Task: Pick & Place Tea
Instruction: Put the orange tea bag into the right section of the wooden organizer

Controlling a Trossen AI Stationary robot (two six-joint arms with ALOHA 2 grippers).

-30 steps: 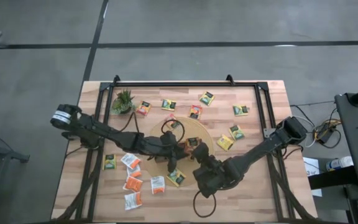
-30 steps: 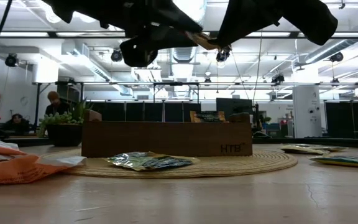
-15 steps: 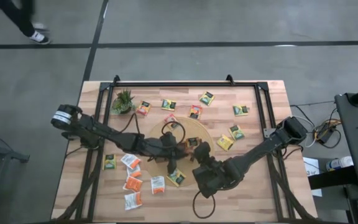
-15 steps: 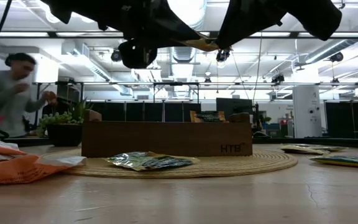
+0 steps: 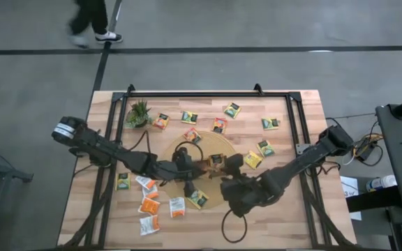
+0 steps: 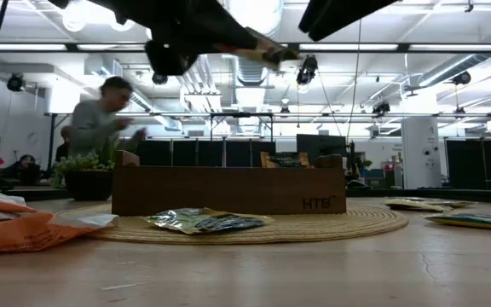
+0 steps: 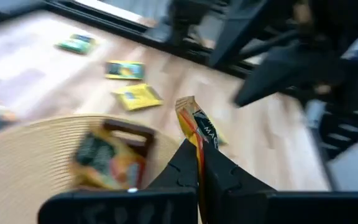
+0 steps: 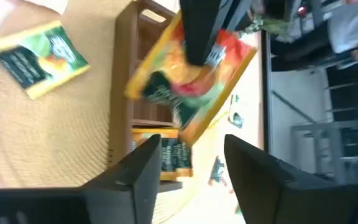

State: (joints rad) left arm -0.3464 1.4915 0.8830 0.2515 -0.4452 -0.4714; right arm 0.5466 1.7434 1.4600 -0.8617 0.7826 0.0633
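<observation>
A yellow, orange and dark tea sachet [image 8: 188,87] hangs in the air above the brown wooden tray [image 6: 228,189], which stands on a round woven mat [image 6: 356,223]. My left gripper [image 7: 199,149] is shut on it and reaches in from the table's left [image 5: 199,166]. My right gripper [image 8: 192,146] stands open just to the right of the sachet [image 5: 229,166], its fingers apart and touching nothing. Another sachet [image 6: 203,222] lies flat on the mat in front of the tray. More sachets stand in a tray compartment [image 8: 176,155]. My left gripper pinches the sachet between its two fingers [image 8: 197,37], which lie over one edge and reach toward its middle. The sachet's edge [image 7: 196,127] sticks out past the fingertips. The fingers come nearly level from the table's left. The sachet is lifted clear above the tray.
Loose sachets lie along the far side [image 5: 189,117], at the near left [image 5: 149,204] and to the right of the mat [image 5: 253,159]. A small potted plant [image 5: 138,113] stands at the far left. A person [image 6: 101,119] walks beyond the table's far edge.
My right gripper has let go of the sachet and has risen away from it, rolling as it went. The sachet stays in my left gripper, which has shifted a little toward the table's left edge. A person has walked across behind the table.
</observation>
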